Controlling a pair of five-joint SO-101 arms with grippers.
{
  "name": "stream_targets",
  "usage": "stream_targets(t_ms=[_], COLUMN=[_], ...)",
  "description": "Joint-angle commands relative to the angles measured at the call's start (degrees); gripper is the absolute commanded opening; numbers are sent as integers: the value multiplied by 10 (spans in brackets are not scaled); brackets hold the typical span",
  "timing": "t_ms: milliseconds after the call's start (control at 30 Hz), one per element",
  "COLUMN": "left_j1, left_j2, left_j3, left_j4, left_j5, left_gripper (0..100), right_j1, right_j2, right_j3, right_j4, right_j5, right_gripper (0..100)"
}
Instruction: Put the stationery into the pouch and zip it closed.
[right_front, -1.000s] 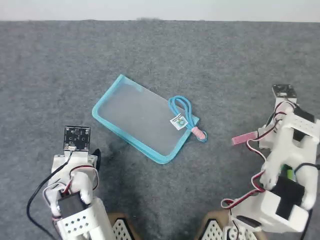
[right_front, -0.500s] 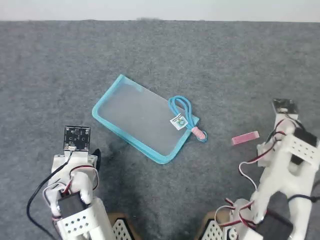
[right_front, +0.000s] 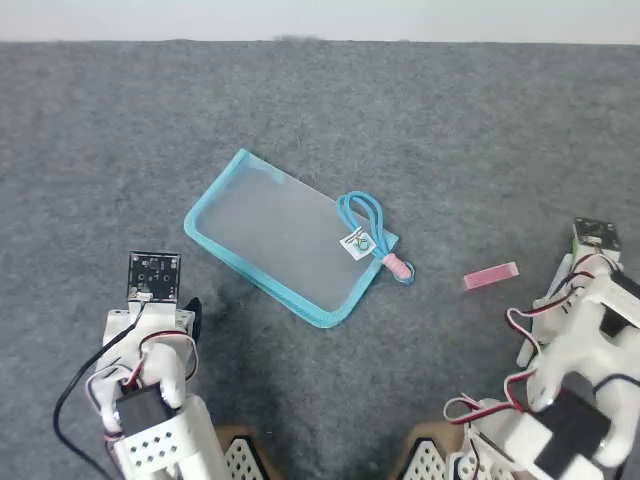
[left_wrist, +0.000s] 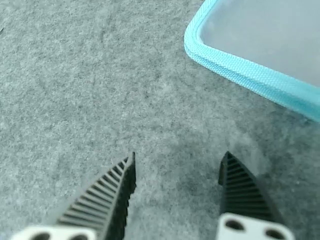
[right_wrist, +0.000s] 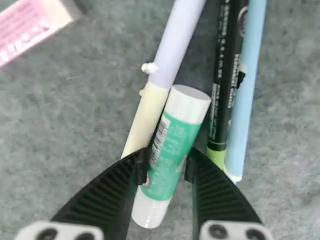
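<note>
Pulled back from the pink eraser (right_front: 491, 276), my right end effector (right_wrist: 165, 155) now straddles the glue stick (right_wrist: 180, 115) beside the pens (right_wrist: 230, 75), ready for clamping. My left end effector (left_wrist: 177, 170) waits open near the pouch (right_front: 275, 235), which lies flat on the bench (right_front: 450, 130).

I seem to work at a lab bench: grey felt mat (right_front: 300, 100) beneath, pale wall (right_front: 320, 20) at twelve o'clock.
</note>
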Motion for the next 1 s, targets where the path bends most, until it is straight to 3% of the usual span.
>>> stream_targets(t_ms=[0, 200, 467, 700, 967], left_j1=[3, 3, 4, 4, 3], left_j2=[-8, -8, -8, -8, -8], left_j3=[-3, -3, -3, -3, -3], left_j4=[4, 4, 4, 3, 3], left_j5=[-5, -5, -5, -5, -5], left_gripper=[251, 251, 251, 251, 251], right_j1=[6, 10, -20, -181, -396], right_j2=[51, 61, 61, 61, 68], right_j3=[-3, -27, -187, -314, -317], right_j4=[-22, -19, 124, 227, 204], right_j5=[25, 26, -9, -102, -201], right_gripper=[133, 9, 11, 11, 16])
